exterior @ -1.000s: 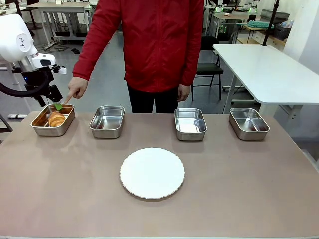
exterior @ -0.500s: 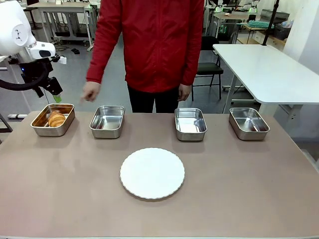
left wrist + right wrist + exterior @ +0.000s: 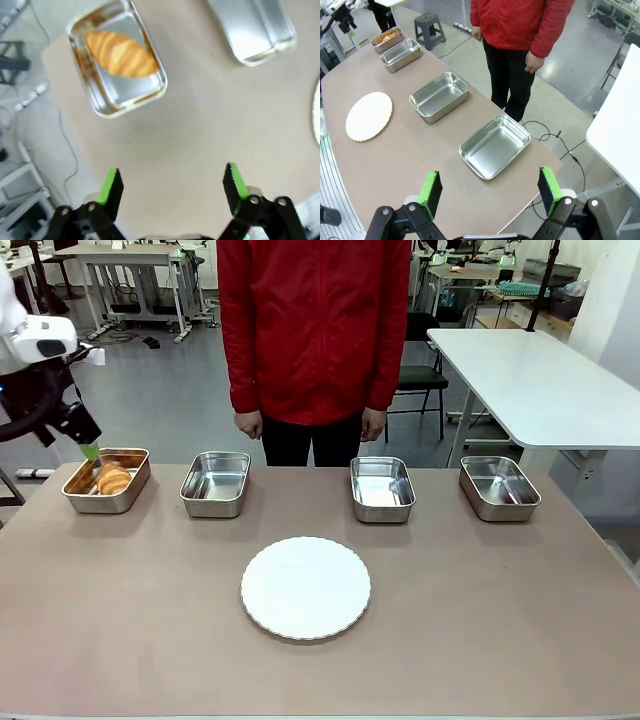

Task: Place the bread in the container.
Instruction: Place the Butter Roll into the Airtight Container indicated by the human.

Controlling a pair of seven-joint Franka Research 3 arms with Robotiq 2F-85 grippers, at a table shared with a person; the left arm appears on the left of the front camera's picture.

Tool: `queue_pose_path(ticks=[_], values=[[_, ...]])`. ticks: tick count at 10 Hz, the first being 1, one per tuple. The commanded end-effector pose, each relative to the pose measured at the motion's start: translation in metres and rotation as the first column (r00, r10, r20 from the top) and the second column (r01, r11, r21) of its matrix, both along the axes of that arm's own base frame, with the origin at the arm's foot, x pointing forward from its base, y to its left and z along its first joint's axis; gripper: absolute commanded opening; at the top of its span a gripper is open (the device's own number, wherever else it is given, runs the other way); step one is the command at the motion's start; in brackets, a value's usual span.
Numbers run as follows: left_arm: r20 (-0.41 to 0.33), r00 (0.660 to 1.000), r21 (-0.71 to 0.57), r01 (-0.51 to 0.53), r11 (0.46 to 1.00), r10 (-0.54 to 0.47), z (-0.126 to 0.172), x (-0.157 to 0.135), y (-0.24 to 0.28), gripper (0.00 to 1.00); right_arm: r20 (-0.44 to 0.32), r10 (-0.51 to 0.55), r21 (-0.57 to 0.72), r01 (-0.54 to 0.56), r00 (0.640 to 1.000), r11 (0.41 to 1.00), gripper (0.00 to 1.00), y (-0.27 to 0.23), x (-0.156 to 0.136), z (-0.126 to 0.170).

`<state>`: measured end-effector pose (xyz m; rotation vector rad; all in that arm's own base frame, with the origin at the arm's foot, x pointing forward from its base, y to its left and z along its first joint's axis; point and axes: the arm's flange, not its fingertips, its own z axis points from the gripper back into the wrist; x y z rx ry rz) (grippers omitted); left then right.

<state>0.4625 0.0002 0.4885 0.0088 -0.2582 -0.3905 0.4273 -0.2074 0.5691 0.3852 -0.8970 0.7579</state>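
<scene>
L arm: raised off the worktop [image 3: 150, 640] edge, left gripper [image 3: 172, 182] jaws apart, nothing between.
R arm: right gripper [image 3: 490, 190] jaws apart, nothing between.
Croissant [image 3: 121, 54]: 1, lying in steel tray [image 3: 152, 92] ahead of L jaws.
Trays: 4.
Plate [image 3: 305, 587]: 1, white.

In the front view the left arm [image 3: 35, 370] is cut by the picture's left edge, so only part of its left tool [image 3: 85, 440] shows. In the left wrist view the second tray [image 3: 252, 30] is cut by the top edge, and the white plate [image 3: 317, 120] is a sliver at the right edge. In the right wrist view the bread [image 3: 386, 36] is too small to make out its crust, and the person [image 3: 520, 30] is cut off at the top
</scene>
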Motion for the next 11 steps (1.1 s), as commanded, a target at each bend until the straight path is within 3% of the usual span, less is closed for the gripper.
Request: queue_pose_path(ticks=[1, 5, 8, 9, 11], values=[[0.078, 0.996, 0.0, -0.049, 0.999, 0.049, -0.002, -0.057, 0.0, 1.0, 0.01, 0.007, 0.007, -0.007, 1.0, 1.0, 1.0, 0.001, 0.0, 0.001], [0.07, 0.994, -0.038, -0.079, 0.996, 0.081, -0.008, -0.103, 0.006, 1.0, 0.01, 0.007, 0.007, -0.007, 1.0, 1.0, 1.0, 0.001, 0.0, 0.001], [0.035, 0.997, -0.048, -0.07, 0.996, 0.072, -0.011, -0.101, 0.01, 1.0, 0.01, 0.007, 0.007, -0.007, 1.0, 1.0, 1.0, 0.001, 0.0, 0.001], [0.077, 0.994, -0.053, -0.073, 0.996, 0.077, 0.0, -0.096, 0.01, 1.0, 0.01, 0.007, 0.007, -0.007, 1.0, 1.0, 1.0, 0.001, 0.0, 0.001], [0.077, 0.994, -0.053, -0.073, 0.996, 0.077, 0.0, -0.096, 0.01, 1.0, 0.01, 0.007, 0.007, -0.007, 1.0, 1.0, 1.0, 0.001, 0.0, 0.001]])
